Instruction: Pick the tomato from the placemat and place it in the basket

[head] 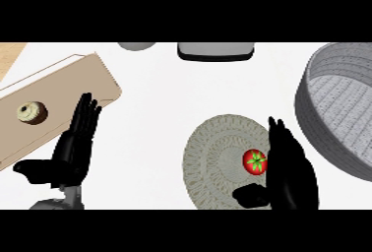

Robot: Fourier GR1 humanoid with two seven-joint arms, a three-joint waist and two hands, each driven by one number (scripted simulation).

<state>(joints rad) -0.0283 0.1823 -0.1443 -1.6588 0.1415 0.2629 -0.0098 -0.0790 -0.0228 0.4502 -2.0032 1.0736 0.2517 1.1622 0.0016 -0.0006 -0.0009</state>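
Task barely started: tomato (pixel 255 161) sits on the round woven placemat (pixel 214 147), not lifted. Right hand (pixel 291 167) is at the tomato's right side, fingers straight and open, thumb below the fruit, touching or just beside it; no closure yet. Grey basket (pixel 320 123) lies just right of that hand. Left: grasp, lift, carry right, release. Left hand (pixel 73 147) rests open, fingers up, beside a tan board (pixel 65 93) holding a small pastry (pixel 32 112).
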